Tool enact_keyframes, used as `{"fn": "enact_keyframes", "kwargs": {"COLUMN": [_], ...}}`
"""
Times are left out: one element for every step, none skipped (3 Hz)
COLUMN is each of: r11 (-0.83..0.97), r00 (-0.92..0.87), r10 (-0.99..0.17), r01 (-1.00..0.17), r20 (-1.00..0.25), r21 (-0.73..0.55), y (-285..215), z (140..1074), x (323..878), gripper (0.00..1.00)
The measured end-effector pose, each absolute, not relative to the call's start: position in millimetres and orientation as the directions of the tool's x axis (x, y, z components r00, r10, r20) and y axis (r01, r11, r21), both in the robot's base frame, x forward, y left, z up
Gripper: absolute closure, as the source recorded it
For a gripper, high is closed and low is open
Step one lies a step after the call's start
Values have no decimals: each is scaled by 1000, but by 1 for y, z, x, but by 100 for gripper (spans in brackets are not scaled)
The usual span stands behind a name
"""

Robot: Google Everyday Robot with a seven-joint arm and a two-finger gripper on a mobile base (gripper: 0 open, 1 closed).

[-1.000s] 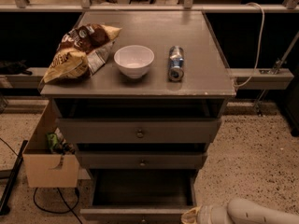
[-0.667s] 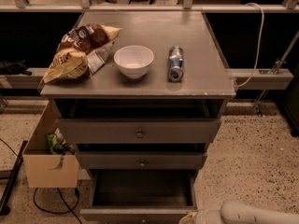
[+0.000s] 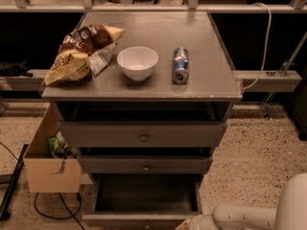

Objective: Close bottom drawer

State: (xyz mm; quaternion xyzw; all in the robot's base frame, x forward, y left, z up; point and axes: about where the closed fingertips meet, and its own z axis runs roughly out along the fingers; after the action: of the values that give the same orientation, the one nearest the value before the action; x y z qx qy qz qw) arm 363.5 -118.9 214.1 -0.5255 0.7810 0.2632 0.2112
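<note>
Three drawers (image 3: 143, 137); bottom drawer (image 3: 144, 194) open; one gripper (image 3: 185, 224) beside front, grasp unclear.

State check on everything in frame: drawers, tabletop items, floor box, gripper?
bottom drawer: pulled out, open, dark inside.
middle drawer: looks slightly out.
top drawer: dark gap above its front, seems ajar.
chip bag: lying on the cabinet top.
bowl: upright, looks empty.
can: on its side.
cardboard box: on the floor, open top, items inside.
gripper: low, at the bottom drawer's front right end.
</note>
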Motion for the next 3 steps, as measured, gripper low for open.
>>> {"fn": "enact_keyframes", "kwargs": {"r11": [307,307,312], "r00": [-357,-357,-377], "r10": [-710,-710,-699], "r01": [-933,-933,-926], "r20": [-607,-607,-608], "r21": [190,190,215], "y": [-118,-118,-117], "z": [214,214,203], "x": [363,363,366], "gripper": [100,82,93]}}
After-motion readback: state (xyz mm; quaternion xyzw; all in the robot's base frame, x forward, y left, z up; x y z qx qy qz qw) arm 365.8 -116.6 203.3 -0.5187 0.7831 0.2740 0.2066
